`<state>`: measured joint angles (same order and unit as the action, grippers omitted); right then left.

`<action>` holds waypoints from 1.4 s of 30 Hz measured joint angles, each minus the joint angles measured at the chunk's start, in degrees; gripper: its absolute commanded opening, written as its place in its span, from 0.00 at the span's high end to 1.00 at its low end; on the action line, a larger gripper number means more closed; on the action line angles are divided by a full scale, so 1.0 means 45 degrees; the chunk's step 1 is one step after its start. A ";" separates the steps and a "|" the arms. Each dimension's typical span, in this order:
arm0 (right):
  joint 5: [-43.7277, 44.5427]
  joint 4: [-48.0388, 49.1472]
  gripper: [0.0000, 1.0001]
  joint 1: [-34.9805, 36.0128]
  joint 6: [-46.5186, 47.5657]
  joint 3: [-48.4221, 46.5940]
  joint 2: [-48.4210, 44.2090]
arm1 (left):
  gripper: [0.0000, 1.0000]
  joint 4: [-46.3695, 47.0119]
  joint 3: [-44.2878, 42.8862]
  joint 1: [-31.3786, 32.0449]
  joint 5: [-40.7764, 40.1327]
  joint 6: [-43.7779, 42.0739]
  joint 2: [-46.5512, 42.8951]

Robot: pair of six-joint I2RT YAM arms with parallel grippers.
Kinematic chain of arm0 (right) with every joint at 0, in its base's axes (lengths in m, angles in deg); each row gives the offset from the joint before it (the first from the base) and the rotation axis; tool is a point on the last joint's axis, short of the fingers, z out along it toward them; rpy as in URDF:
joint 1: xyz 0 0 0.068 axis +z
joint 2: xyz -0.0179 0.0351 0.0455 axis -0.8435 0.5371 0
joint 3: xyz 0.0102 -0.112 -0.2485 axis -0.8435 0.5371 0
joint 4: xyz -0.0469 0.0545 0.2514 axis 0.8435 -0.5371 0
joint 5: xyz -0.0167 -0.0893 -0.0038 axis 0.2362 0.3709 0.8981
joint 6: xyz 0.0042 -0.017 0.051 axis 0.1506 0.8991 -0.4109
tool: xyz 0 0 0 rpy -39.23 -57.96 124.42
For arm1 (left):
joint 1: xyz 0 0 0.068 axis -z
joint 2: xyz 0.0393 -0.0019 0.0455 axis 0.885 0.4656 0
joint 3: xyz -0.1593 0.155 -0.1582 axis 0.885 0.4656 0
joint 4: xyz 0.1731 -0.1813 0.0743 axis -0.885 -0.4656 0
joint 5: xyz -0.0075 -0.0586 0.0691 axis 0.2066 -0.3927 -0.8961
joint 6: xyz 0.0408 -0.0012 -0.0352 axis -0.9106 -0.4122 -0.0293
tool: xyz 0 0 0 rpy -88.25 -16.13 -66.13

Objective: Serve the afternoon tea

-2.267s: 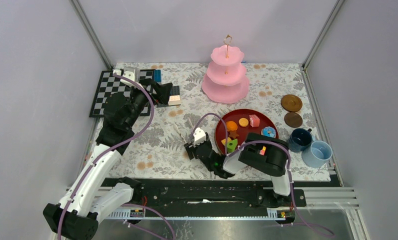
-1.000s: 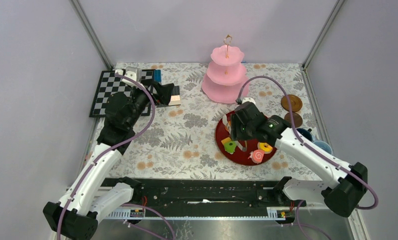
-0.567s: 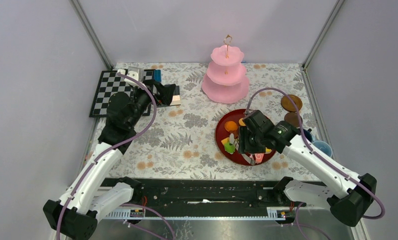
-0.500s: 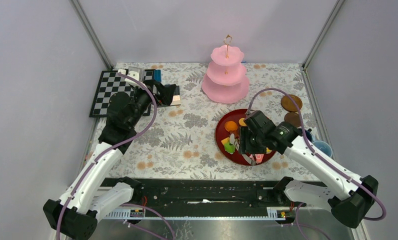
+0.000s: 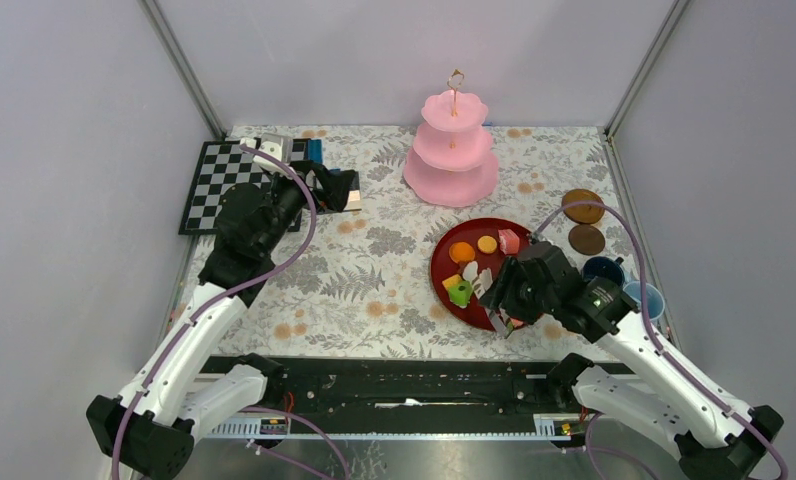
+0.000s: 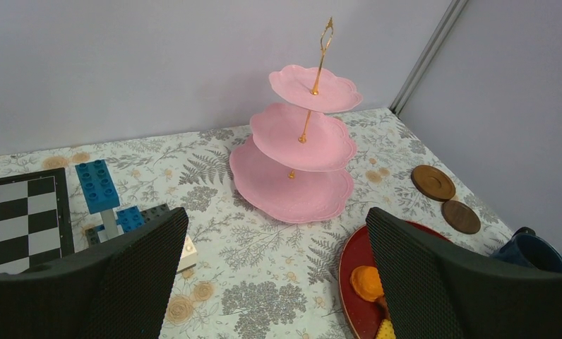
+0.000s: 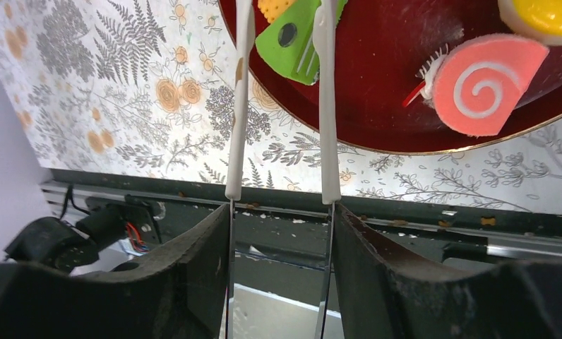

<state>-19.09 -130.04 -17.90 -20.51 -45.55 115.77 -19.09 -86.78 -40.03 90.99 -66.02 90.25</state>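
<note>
The pink three-tier stand (image 5: 452, 150) is at the back centre, its tiers bare; it also shows in the left wrist view (image 6: 299, 141). Toy sweets lie on the dark red tray (image 5: 436, 262): an orange one (image 5: 462, 251), a biscuit (image 5: 487, 243), a pink cake piece (image 5: 509, 241) and a green piece (image 5: 460, 292). My right gripper (image 5: 509, 295) is shut on the white tongs (image 7: 320, 106), whose open tips straddle the green piece (image 7: 296, 39). A pink swirl sweet (image 7: 476, 85) lies beside it. My left gripper (image 5: 336, 190) is open and empty, high over the back left.
Two brown saucers (image 5: 582, 206) (image 5: 586, 239) and two blue cups (image 5: 602, 272) (image 5: 646, 296) sit at the right edge. A checkerboard (image 5: 214, 180) and blue bricks (image 6: 98, 185) lie at the back left, with a white brick (image 6: 186, 253) nearby.
My right arm has swung with the tongs from left of the tray, over the tray, back to its near right side. The left arm has barely moved.
</note>
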 measured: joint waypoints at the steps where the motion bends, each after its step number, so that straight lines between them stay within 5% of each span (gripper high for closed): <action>1: -0.0078 0.0092 0.45 -0.0117 -0.0141 0.0155 -0.0112 | 0.01 -0.0019 0.0000 0.0010 0.0000 0.0000 0.0000; 12: -0.1977 0.1039 0.44 -0.1681 -0.1117 0.1851 -0.0423 | 0.01 -0.0141 -0.0049 0.0078 -0.0005 -0.0005 0.0087; 34: -0.3050 0.2671 0.42 -0.2205 -0.1953 0.3293 -0.0821 | 0.01 -0.0170 -0.0053 0.0126 -0.0005 -0.0010 0.0087; 42: -0.3332 0.3371 0.54 -0.2288 -0.2137 0.3701 -0.0772 | 0.01 -0.0170 -0.0053 0.0126 -0.0005 -0.0010 0.0092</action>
<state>-34.08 -114.87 -28.19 -30.13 -28.90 112.30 -19.86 -87.03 -39.46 90.97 -66.06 90.66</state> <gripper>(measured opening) 0.579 0.990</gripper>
